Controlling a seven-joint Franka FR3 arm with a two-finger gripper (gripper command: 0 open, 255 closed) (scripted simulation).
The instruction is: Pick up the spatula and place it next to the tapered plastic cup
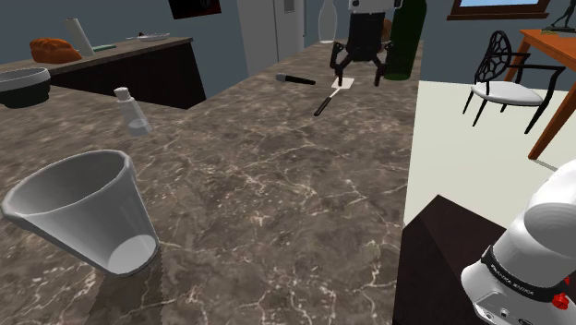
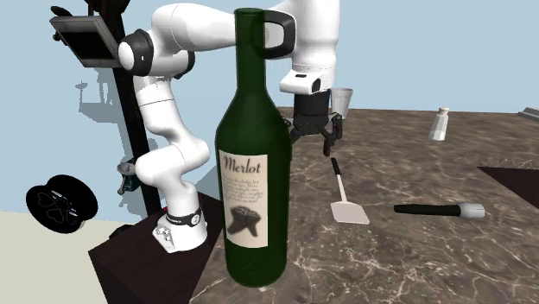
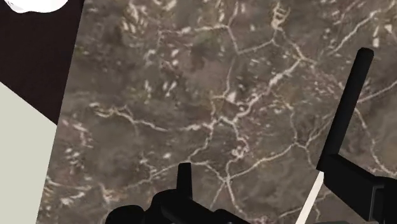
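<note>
Spatula (image 2: 347, 209) flat on marble counter (image 1: 277, 203), under wide-spread empty jaws, near one finger.

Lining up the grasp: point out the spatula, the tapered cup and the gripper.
spatula (image 2: 348, 211), second exterior view, on its white blade.
tapered cup (image 1: 90, 217), shoulder view, on its side wall.
gripper (image 1: 357, 76), shoulder view, midway between its open fingertips.
</note>
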